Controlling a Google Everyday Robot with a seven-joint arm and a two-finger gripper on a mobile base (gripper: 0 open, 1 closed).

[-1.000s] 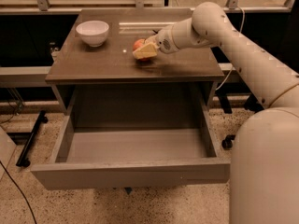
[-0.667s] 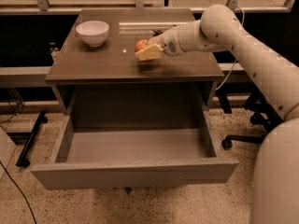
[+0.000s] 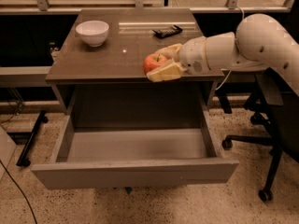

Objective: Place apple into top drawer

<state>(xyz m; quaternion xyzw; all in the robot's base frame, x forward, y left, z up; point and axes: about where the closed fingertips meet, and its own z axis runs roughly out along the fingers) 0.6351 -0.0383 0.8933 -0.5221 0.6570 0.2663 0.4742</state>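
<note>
My gripper (image 3: 161, 63) is shut on the red-orange apple (image 3: 153, 62), which sits between its two cream fingers. It holds the apple just above the front edge of the brown cabinet top (image 3: 107, 62), right of centre. The white arm reaches in from the right. The top drawer (image 3: 135, 171) is pulled fully out below, wide, grey and empty inside. The apple is over the back part of the open drawer.
A white bowl (image 3: 92, 32) stands at the back left of the cabinet top. A small dark object (image 3: 167, 31) lies at the back right. A black office chair (image 3: 266, 125) stands to the right of the drawer. A black stand leg (image 3: 30, 141) is on the floor at left.
The gripper has carried the apple from the middle of the cabinet top forward to its front edge, over the open drawer. The view has not shifted.
</note>
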